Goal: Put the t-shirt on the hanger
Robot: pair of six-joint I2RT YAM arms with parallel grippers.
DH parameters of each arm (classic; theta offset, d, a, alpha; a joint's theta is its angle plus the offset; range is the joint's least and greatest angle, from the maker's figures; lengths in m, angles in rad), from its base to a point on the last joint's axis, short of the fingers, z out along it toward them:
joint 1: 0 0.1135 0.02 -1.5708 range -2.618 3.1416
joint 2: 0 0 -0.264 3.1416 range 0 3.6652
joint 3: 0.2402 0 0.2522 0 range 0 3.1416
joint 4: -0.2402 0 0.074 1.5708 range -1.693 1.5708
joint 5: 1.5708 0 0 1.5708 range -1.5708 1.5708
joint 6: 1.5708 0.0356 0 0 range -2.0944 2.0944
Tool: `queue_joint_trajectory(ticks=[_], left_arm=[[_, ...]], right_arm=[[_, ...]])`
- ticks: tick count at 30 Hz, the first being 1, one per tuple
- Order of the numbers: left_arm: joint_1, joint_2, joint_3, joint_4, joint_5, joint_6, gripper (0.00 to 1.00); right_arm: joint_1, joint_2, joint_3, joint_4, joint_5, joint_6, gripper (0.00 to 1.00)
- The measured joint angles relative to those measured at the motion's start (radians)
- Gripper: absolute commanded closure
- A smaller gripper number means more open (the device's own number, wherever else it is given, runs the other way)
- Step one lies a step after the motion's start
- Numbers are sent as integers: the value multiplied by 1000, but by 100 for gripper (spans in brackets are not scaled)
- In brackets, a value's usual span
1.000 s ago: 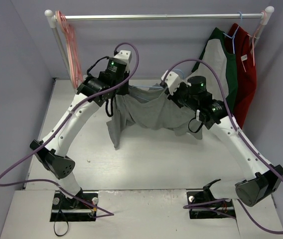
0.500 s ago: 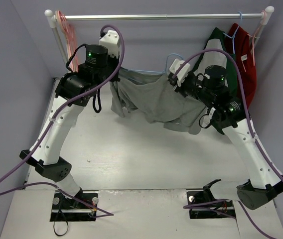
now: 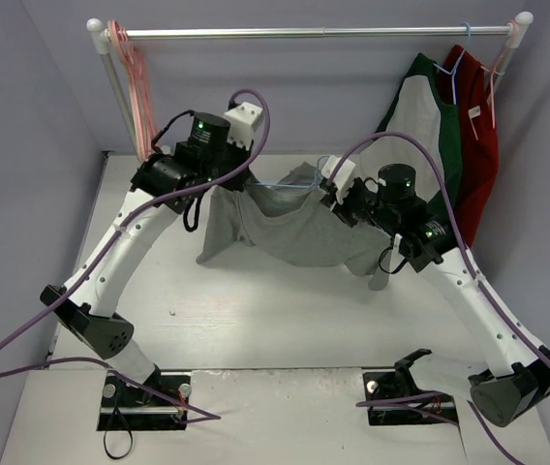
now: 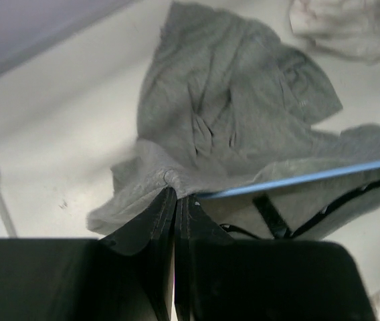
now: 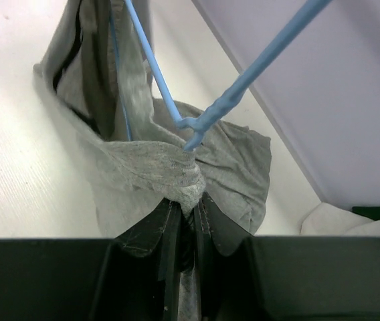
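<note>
The grey t-shirt [image 3: 290, 225] hangs stretched between my two grippers above the table. My left gripper [image 3: 239, 176] is shut on the shirt's edge at the left; the wrist view shows cloth [image 4: 217, 120] pinched at the fingertips [image 4: 174, 194]. My right gripper [image 3: 336, 190] is shut on a bunched fold of the shirt [image 5: 170, 167] at the right. The light-blue wire hanger [image 3: 290, 181] lies inside the shirt's opening between the grippers. Its wire [image 4: 310, 177] runs past the left jaws, and its neck and hook [image 5: 210, 117] stick up just above the right jaws.
A clothes rail [image 3: 314, 33] crosses the back. Pink hangers [image 3: 139, 87] hang at its left end. A white-and-green shirt [image 3: 430, 126] on a blue hanger and a red garment [image 3: 478, 145] hang at its right end, close to the right arm.
Both arms rose and spread with the shirt half a second ago. They have now come down and forward again, and the shirt hangs lower between them.
</note>
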Motion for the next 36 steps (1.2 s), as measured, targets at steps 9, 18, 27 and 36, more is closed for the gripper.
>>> queue_joint_trajectory(ticks=[9,18,27,36], left_arm=[[-24,-8,-179,16,65,-31,100],[-111,-10,-137,79,37,-44,92],[-105,-19,-144,89,15,9,60],[34,-56,-144,75,153,162,52]], right_arm=[[0,-61,-76,73,-14,63,100],[0,-61,-142,150,-31,103,100],[-6,-61,-159,160,-50,113,100],[-41,-61,-171,160,-116,117,100]])
